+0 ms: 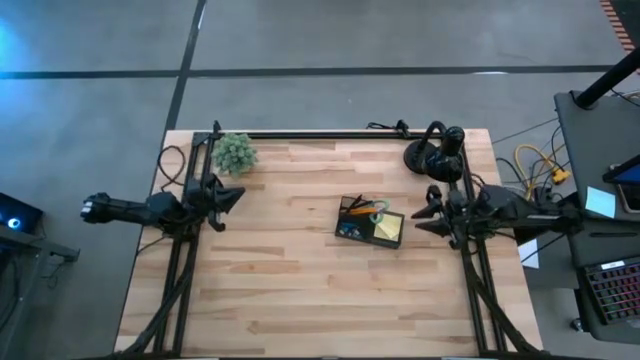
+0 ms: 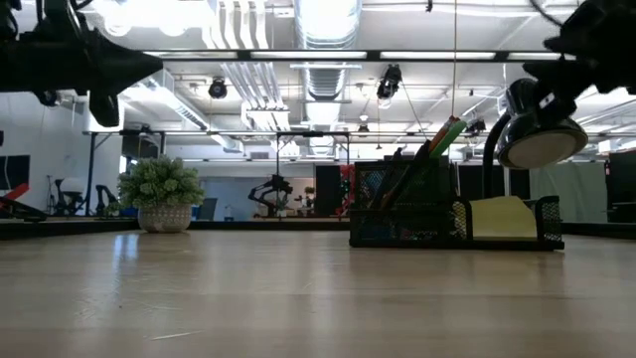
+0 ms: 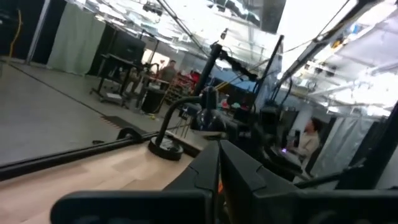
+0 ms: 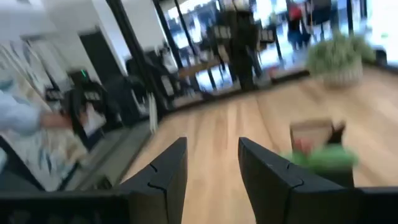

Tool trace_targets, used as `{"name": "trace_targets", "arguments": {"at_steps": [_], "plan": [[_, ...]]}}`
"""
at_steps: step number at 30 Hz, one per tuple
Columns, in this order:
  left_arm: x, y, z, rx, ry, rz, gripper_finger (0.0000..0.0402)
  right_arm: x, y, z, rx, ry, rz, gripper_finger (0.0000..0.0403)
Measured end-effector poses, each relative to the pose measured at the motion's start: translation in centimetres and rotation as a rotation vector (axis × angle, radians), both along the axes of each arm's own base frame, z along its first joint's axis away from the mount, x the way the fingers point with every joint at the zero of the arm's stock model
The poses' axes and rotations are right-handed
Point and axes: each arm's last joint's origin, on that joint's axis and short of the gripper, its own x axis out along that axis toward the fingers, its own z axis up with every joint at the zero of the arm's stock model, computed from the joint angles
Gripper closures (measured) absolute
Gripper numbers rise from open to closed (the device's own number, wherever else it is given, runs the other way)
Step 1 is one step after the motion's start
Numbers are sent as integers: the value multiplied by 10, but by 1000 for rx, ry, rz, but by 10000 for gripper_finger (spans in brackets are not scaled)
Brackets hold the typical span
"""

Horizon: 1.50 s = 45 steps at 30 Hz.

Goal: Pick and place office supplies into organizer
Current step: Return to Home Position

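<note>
The organizer (image 2: 397, 231) stands right of the table's (image 1: 290, 290) centre, just beside the right gripper (image 1: 422, 213). Its long axis runs left to right, slightly skewed to the table's edges. Mesh walls hide much of what it holds. From above, one yellow sticky-note pad (image 1: 390, 228) fills the right-hand part and one pair of green-handled scissors (image 1: 378, 211) shows beside it. A small blue piece (image 1: 349, 230) sits at the near left corner. The pencils and pens overlap, so they cannot be counted. In the low view they lean up toward the right.

The right gripper's fingers are spread apart and hold nothing. The left gripper (image 1: 238, 196) waits at the table's left edge, its fingers pressed together. Both arms are cut off at the top of the low view. One plant (image 1: 235, 152) and one desk lamp (image 1: 435, 155) occupy the far corners.
</note>
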Motion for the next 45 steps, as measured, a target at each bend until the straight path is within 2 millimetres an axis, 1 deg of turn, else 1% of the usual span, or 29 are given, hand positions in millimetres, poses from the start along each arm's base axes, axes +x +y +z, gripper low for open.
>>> {"name": "trace_targets", "arguments": {"at_steps": [7,11,16,20,26,45], "plan": [[3,0,-2,-7,29,5,402,1,0,-14,-53,103,14,268],[4,-1,-4,-4,44,4,402,3,0,-23,-63,128,8,269],[6,-1,-5,0,63,3,402,3,0,-22,-127,94,12,268],[7,-1,-7,2,78,3,402,4,0,-23,-98,116,8,268],[9,-1,-8,5,99,3,402,5,0,-24,-127,125,13,268],[13,-2,-13,15,155,4,402,6,0,-24,-128,126,13,268]]}}
